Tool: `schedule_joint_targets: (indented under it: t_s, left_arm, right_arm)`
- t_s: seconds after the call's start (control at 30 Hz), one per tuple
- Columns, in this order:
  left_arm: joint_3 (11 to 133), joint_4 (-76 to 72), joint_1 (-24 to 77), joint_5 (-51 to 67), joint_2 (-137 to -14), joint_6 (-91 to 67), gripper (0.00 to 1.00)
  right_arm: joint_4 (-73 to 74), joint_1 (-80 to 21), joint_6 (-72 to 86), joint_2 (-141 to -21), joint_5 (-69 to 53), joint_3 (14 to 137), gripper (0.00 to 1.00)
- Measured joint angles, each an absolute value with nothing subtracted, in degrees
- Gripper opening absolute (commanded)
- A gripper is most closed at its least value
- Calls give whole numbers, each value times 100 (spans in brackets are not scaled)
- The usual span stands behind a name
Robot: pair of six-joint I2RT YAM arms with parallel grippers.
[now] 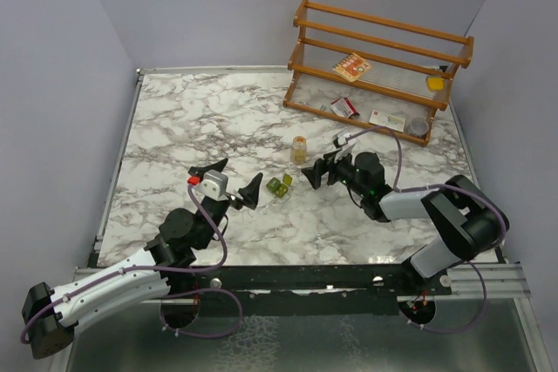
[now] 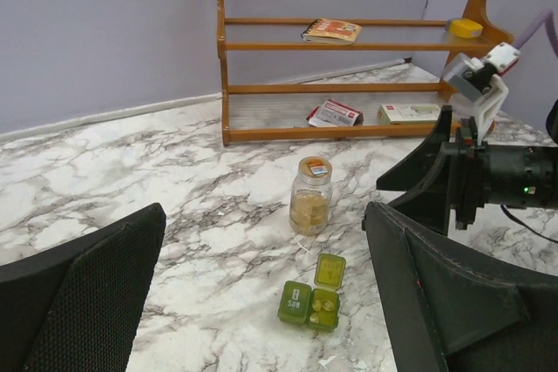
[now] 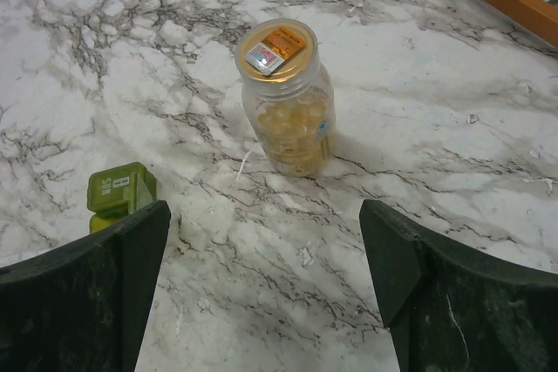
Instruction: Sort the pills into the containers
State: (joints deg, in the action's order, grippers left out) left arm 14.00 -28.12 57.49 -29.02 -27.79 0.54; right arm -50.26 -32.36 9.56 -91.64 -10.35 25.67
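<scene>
The olive-green pill box (image 1: pixel 279 186) lies mid-table; in the left wrist view (image 2: pixel 311 300) one compartment is closed and marked SUN, the other has its lid up with three yellow pills (image 2: pixel 323 305) inside. The clear bottle (image 1: pixel 299 149) of pills stands capped just beyond it, also in the left wrist view (image 2: pixel 310 195) and the right wrist view (image 3: pixel 287 98). My left gripper (image 1: pixel 230 179) is open and empty, left of the box. My right gripper (image 1: pixel 319 172) is open and empty, right of the box, facing the bottle. The box's corner shows in the right wrist view (image 3: pixel 119 192).
A wooden rack (image 1: pixel 380 67) stands at the back right, holding red-and-white cartons (image 1: pixel 344 108), a booklet (image 1: pixel 352 67), a yellow block (image 1: pixel 434 83) and a round dish (image 1: pixel 418 126). Grey walls close in both sides and the back.
</scene>
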Motion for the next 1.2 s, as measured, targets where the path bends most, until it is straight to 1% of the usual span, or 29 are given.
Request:
schedule_joint_targets:
  t_s: [0.03,0.07,0.1,0.13,0.23,0.3,0.33,0.37,0.4,0.43,0.47,0.53,0.7,0.9,1.03,1.2]
  left_arm:
    - [1400,-2812,5749,-2902,-2779,51,99]
    - [1400,-2812,5749,-2902,-2779,47,99]
    - [1400,-2812,5749,-2908,-2788,43,99]
    - [1400,-2812,5749,-2910,-2797,38,99]
    - [1400,-2812,5749,-3011,-2928,-43,99]
    - [1396,-2810,5749,-3094,-3037,-115,99]
    - [1385,-2816,5749,-3138,-3089,-167,99]
    - [1369,-2818,5745,-3170,-3146,-222,99]
    - [1356,-2821,5736,-3197,-3212,-287,99]
    - [1343,-2821,5723,-3221,-3295,-342,99]
    - [1334,-2818,5699,-3238,-3415,-416,99]
    - [1334,-2818,5649,-3245,-3677,-567,99]
    - [1173,-2888,5406,-3194,-4213,-961,99]
    - [731,-3072,4681,-2665,-4204,-1398,99]
    - [657,-3168,4169,-2198,-4182,-1647,99]
    - [637,-3297,4056,-1778,-4091,-1767,99]
  right_arm:
    - [-4930,-3242,980,-8989,-965,2508,72]
    - [-4858,-3251,998,-8842,-926,2464,53]
    - [-4751,-3256,1015,-8672,-899,2423,40]
    - [-4644,-3260,1035,-8475,-888,2381,35]
    - [-4386,-3295,1133,-8031,-928,2340,32]
    - [-4254,-3304,1232,-7848,-1022,2335,21]
    - [-4189,-3306,1299,-7780,-1100,2335,19]
    - [-4132,-3306,1354,-7723,-1201,2335,20]
    - [-4104,-3308,1431,-7703,-1291,2335,23]
    - [-4062,-3326,1487,-7701,-1374,2335,33]
    - [-4001,-3358,1525,-7712,-1457,2338,40]
    - [-3894,-3444,1570,-7784,-1599,2379,48]
    - [-3750,-3774,1555,-8226,-1726,2652,51]
    - [-3739,-4064,1516,-8733,-1737,2897,51]
    - [-3782,-4084,1514,-9070,-1728,3015,51]
    - [-3909,-4088,1472,-9400,-1699,3155,48]
